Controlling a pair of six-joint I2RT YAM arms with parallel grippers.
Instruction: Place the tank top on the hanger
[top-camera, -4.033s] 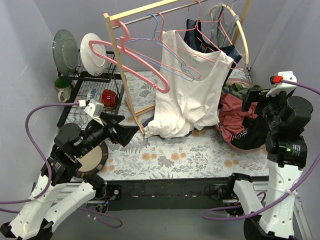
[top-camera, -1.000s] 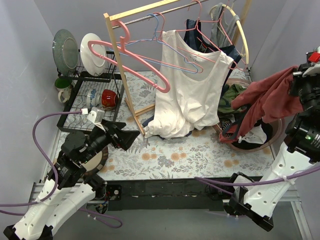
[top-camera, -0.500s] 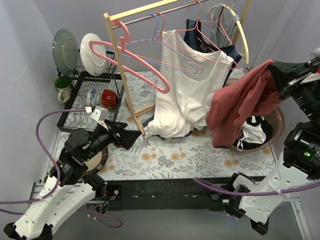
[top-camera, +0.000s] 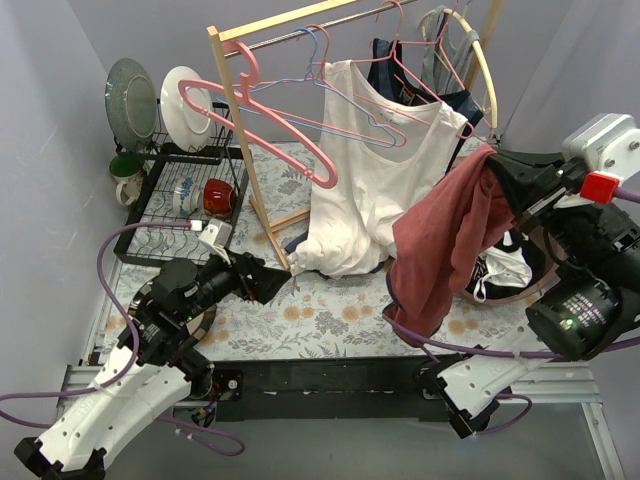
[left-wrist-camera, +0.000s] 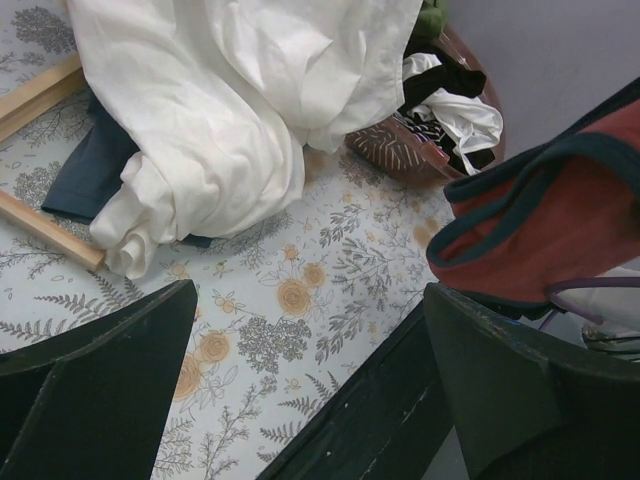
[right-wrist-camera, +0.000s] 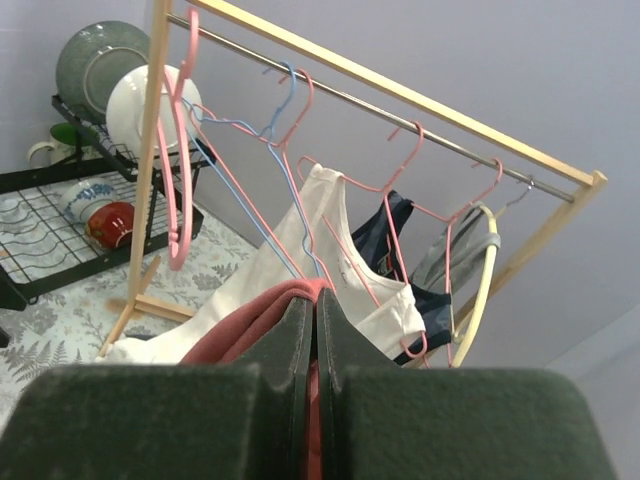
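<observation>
With the right gripper (top-camera: 498, 168) at the right of the overhead view, pinching the tank top (top-camera: 450, 240) by an upper fold, pressing both fingers flat together on the cloth so that no gap is showing between them in the right wrist view. Letting the rest of the rust-red cloth drape down and leftward from the fingertips toward the lower centre of the frame, hanging off the table in front of the basket (top-camera: 553, 262) and just beside the lower right of the white tank top (top-camera: 375, 190); cannot tell whether touching it. Spreading the left gripper (top-camera: 277, 280) wide at lower left over the flowered tablecloth (top-camera: 340, 310), gripping nothing. Leaving the hanger (top-camera: 326, 50) hooked on the rail (top-camera: 290, 36) at top centre, next to the blue wire hanger (top-camera: 300, 45), up and to the left of the right gripper and well apart from it. Showing in the right wrist view only a small red hump at the fingertips, with rail and hanger hooks seen from below. Revealing in the left wrist view, at the right edge, the navy trim along the hanging cloth, and at upper left dark navy fabric (left-wrist-camera: 85, 175) under the white heap, with the hanger out of frame.
</observation>
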